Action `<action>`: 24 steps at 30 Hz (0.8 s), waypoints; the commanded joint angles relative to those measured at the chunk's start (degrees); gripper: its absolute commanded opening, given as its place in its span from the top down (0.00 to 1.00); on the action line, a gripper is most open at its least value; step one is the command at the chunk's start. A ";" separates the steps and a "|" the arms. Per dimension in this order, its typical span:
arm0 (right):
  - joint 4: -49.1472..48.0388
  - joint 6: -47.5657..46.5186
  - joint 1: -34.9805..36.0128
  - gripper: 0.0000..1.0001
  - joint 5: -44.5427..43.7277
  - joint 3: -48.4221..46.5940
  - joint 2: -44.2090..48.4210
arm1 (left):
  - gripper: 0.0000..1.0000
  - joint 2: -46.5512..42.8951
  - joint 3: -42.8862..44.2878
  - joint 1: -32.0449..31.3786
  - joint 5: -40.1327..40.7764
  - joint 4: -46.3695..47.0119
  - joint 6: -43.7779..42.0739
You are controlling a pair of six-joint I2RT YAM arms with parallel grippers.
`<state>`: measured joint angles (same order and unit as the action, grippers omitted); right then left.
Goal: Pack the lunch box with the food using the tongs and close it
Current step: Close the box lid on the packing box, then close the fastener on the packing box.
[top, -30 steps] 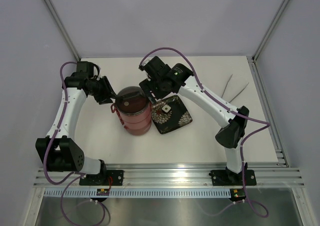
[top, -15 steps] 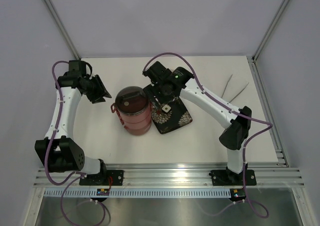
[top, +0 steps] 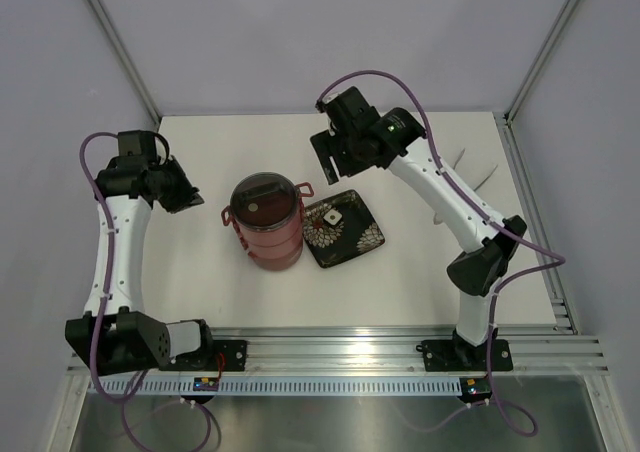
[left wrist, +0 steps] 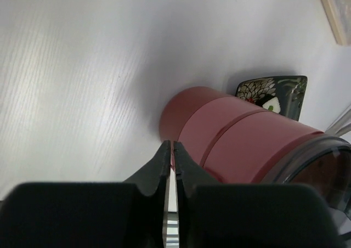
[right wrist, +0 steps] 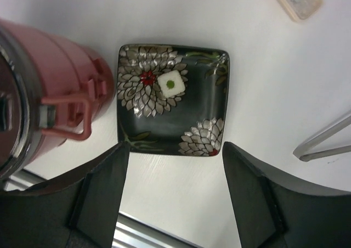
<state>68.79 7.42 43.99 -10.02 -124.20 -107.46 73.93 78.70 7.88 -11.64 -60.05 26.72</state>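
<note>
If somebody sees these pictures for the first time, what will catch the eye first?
The dusty-red lunch box, stacked three tiers high, stands mid-table. Close on its right lies a black flower-patterned plate bearing one small white square. The left pincer is shut, off to the box's left; the right pincer hangs open above the plate.

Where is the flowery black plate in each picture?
Top external: the plate sits near the middle, just right of the lunch box.
Left wrist: the plate is at the upper right, peeking out behind the lunch box.
Right wrist: the plate fills the middle, right of the lunch box.
Shared landmark: the red lunch box, next to the plate in every view.
</note>
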 commanded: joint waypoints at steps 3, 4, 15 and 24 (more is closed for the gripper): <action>2.31 0.93 -1.80 0.24 0.35 -5.87 -4.51 | 1.00 -6.87 -4.68 -0.06 2.67 -0.33 2.90; 2.57 1.10 -1.89 0.24 1.40 -7.36 -5.82 | 1.00 -7.39 -5.04 -0.06 2.59 -0.42 3.51; 2.75 2.25 -0.83 0.26 6.15 -12.20 -11.19 | 1.00 -6.70 -5.92 -7.44 5.22 0.28 7.29; 2.40 2.86 2.33 0.27 7.03 -11.94 -12.42 | 1.00 -4.59 -6.27 -13.15 4.70 2.30 9.40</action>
<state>71.42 9.50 44.69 -4.78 -133.93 -119.15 68.90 72.51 -3.95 -7.75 -60.49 34.63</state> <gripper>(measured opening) 0.732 0.002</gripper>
